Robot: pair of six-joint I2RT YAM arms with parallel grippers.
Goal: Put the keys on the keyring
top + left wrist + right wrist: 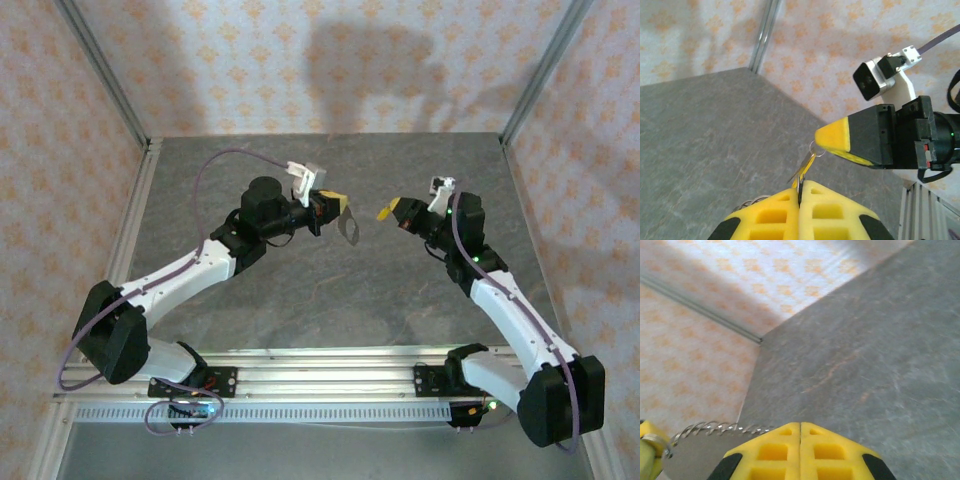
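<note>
Key (806,167): one seen, tilted, head toward 1 o'clock, its small ring by closed jaws of right gripper. Keyring (351,231): one, hanging at 5 o'clock off left gripper tip. Right gripper (829,141): jaws pressed together, tip just beside key head; whether pinching anything, cannot tell. Judgement: hold key steady, ease loop end into head hole slowly, no twisting. Grippers: two.

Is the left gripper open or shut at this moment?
Shut. In the left wrist view, the left gripper has its yellow fingers pressed together without a gap, pinching the keyring.
</note>
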